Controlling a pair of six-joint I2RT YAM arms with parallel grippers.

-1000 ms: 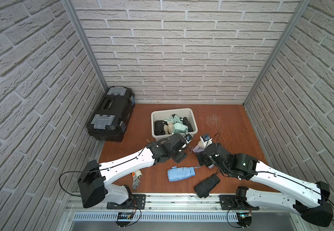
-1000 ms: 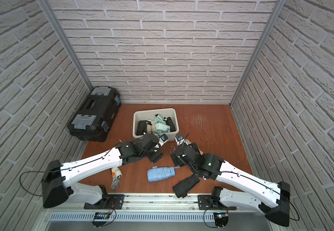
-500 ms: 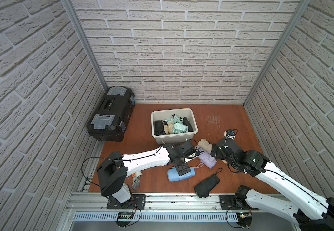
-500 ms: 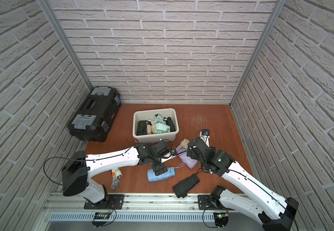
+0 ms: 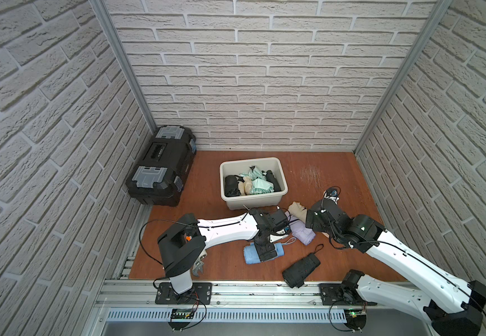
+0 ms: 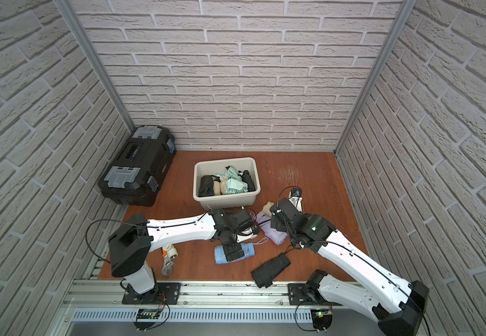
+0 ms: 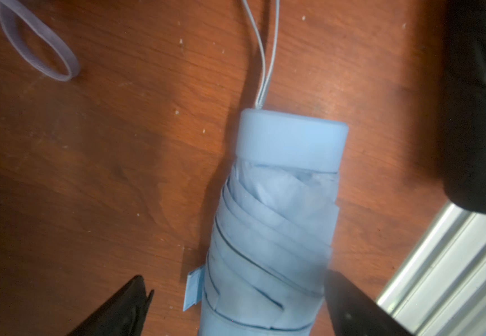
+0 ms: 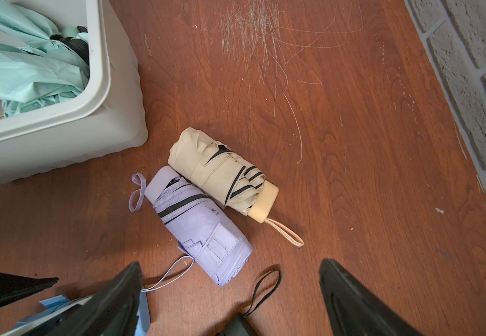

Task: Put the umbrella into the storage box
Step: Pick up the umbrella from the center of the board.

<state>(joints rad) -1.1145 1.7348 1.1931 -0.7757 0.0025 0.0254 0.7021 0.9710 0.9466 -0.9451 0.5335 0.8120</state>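
Blue folded umbrella [image 5: 249, 256], flat by the front edge of the worktop [image 5: 221, 270], short of the storage box [image 5: 253, 201]. Left gripper [image 7: 236, 305] spread wide astride it, gripping nothing. Looks light, squishy over stiff ribs; probably best pinched mid-body. Lies roughly along that edge, handle cap [image 7: 291, 142] pointing right. Right gripper [image 8: 230, 276] agape, empty too.

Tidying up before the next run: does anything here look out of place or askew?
The black umbrella lies askew at the table's front edge, one end appearing to overhang the metal rail. A wrench beside the left arm's base looks out of place here.
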